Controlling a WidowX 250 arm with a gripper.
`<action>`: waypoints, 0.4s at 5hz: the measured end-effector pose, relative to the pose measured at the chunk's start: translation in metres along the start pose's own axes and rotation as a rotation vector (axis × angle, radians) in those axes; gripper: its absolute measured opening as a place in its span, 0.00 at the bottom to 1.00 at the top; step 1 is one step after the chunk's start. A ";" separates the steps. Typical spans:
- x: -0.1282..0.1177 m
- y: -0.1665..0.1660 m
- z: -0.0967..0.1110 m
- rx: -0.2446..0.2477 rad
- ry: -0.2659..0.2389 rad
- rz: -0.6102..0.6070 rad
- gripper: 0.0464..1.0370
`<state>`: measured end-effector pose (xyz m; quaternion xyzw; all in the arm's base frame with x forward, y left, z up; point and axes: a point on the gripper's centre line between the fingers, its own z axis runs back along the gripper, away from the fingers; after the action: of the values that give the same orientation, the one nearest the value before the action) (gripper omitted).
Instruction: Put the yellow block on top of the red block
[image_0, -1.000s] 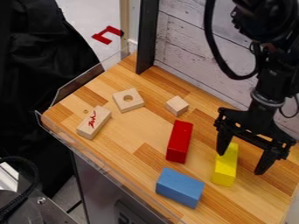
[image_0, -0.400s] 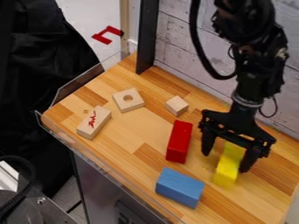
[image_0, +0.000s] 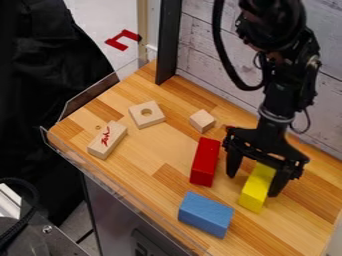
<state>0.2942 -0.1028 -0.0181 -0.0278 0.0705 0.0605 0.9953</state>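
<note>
Wooden surface. End effector over it, fingers spread. Blue block nearest me. Red block lying behind blue. Yellow block on the surface between the fingers, apart from red. Small wooden cube beyond red.

1. Setting: apparently a robotics lab or a workshop corner; which of the two cannot be told.
2. Principal evidence: a black robot arm, its joints exposed, with a loose cable looping beside it.
3. Work surface: a butcher-block top with clear edging along its outer sides, above a grey metallic front.
4. Apparatus, lower left: a metal plate bearing a screw, with a black hose or cord beside it.
5. Surroundings: a whitewashed plank panel behind the top, a dark upright post, and pale grey floor beyond.
</note>
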 end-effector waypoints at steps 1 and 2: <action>0.001 -0.001 -0.002 -0.006 -0.001 0.004 0.86; 0.000 -0.002 -0.002 -0.010 -0.001 0.005 0.56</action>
<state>0.2947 -0.1049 -0.0201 -0.0325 0.0695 0.0635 0.9950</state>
